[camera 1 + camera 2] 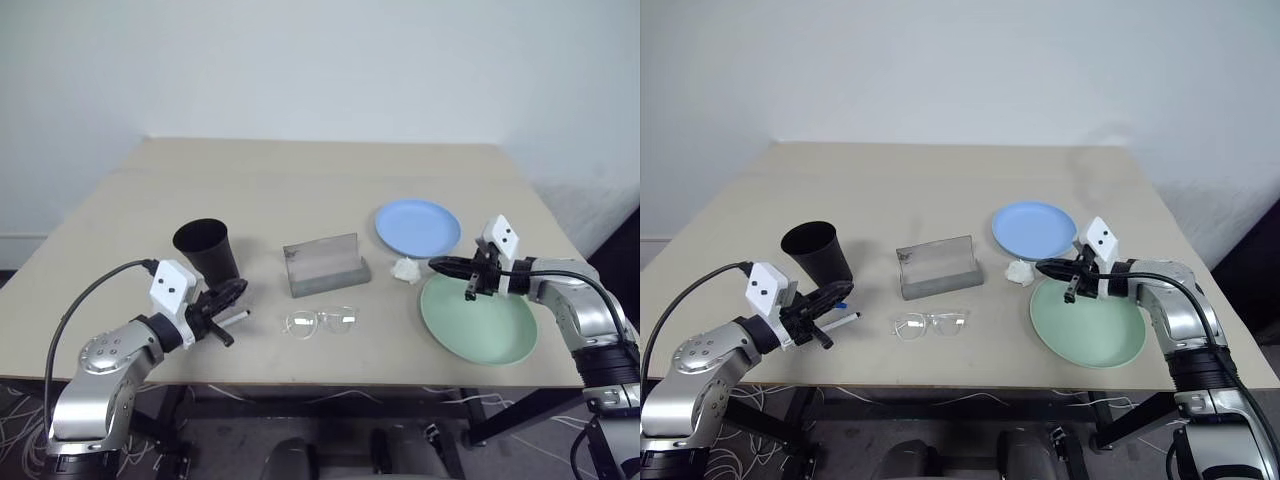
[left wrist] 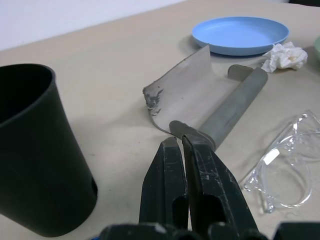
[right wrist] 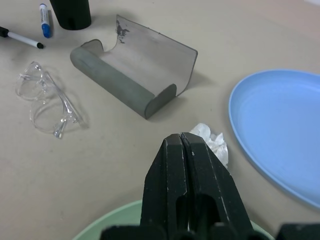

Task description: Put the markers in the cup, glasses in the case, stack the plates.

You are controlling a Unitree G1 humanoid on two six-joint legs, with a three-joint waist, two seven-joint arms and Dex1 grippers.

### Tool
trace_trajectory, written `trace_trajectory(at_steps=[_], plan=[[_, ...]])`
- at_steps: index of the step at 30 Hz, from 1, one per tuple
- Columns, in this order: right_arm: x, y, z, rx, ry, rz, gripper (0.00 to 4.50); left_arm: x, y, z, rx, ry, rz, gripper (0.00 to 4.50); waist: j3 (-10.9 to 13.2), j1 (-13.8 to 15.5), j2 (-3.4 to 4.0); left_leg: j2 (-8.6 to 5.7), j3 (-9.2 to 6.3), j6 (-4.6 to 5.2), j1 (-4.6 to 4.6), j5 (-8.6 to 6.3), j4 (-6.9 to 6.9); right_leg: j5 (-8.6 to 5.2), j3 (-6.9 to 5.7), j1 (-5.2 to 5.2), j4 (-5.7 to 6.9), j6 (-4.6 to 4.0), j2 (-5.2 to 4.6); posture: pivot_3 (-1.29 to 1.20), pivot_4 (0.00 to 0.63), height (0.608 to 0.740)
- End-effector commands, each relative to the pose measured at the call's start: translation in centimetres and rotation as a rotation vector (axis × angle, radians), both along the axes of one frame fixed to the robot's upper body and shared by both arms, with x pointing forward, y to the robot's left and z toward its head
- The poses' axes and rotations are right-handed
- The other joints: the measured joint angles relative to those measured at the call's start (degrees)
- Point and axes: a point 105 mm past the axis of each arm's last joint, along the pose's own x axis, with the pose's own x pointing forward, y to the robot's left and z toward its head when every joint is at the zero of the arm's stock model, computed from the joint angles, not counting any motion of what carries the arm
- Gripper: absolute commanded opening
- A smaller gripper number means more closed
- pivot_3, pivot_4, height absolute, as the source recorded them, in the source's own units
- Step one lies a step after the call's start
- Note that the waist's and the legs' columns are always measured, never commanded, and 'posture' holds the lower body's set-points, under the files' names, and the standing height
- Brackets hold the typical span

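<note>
Left tool (image 2: 179, 142) and right tool (image 3: 181, 139) both closed, empty.

Markers, cup, glasses, case and plates all lay apart on the table.
Both markers (image 3: 30, 32) lay flat by the upright black cup (image 1: 207, 251); clear glasses (image 1: 320, 321) lay before the open grey case (image 1: 325, 265); the blue plate (image 1: 418, 227) sat beyond the green plate (image 1: 480, 320), unstacked.

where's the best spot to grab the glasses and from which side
Probably at the bridge between the lenses, coming straight down from above. The glasses lie flat on the table in front of the open case, so the thin clear frame offers no upright edge. The left gripper, shut now, is nearer.
</note>
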Motion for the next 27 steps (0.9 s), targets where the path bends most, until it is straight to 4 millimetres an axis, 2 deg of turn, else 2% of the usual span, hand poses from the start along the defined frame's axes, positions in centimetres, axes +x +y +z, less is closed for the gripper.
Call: trace_trajectory(at_steps=[1, 13, 20, 24, 27], plan=[[-0.1, -0.3, 1.5, 0.009, -0.050, -0.006, 0.00, 0.3, -0.4, 0.8, 0.003, -0.041, -0.016, 0.06, 0.00, 0.02, 0.00, 0.00, 0.00, 0.00, 0.00, 0.00, 0.00, 0.00, 0.00, 0.00, 0.00, 0.00, 0.00, 0.00, 0.000, 0.740], [0.1, 0.1, 1.6, 0.013, -0.064, -0.016, 0.00, 0.6, -1.0, 0.3, -0.018, -0.052, -0.030, 0.06, 0.00, 0.00, 0.00, 0.00, -0.01, 0.00, 0.00, 0.00, 0.01, 0.00, 0.00, 0.00, 0.01, 0.00, 0.01, 0.00, 0.000, 0.740], [-0.7, 1.2, 1.2, 0.033, -0.070, -0.028, 0.00, 0.7, -1.7, -0.7, -0.039, -0.041, -0.047, 0.06, -0.01, 0.04, -0.01, 0.00, -0.02, 0.00, -0.01, 0.00, 0.01, 0.00, 0.00, 0.00, 0.01, 0.00, 0.01, 0.00, 0.000, 0.740], [-1.2, 1.6, 1.6, 0.042, -0.080, -0.029, 0.00, 0.6, -2.3, -0.3, -0.059, -0.048, -0.077, 0.06, -0.01, 0.02, -0.01, -0.01, -0.01, 0.00, -0.03, 0.00, 0.03, 0.00, 0.00, 0.01, 0.01, 0.00, -0.01, 0.00, 0.000, 0.740], [-1.2, 2.0, 1.4, 0.035, -0.083, -0.036, 0.00, 0.9, -2.3, -0.8, -0.040, -0.043, -0.078, 0.06, -0.01, 0.01, -0.01, -0.01, -0.01, 0.00, -0.01, 0.00, 0.06, 0.00, 0.01, 0.02, 0.01, 0.00, -0.01, 0.00, 0.000, 0.740]])
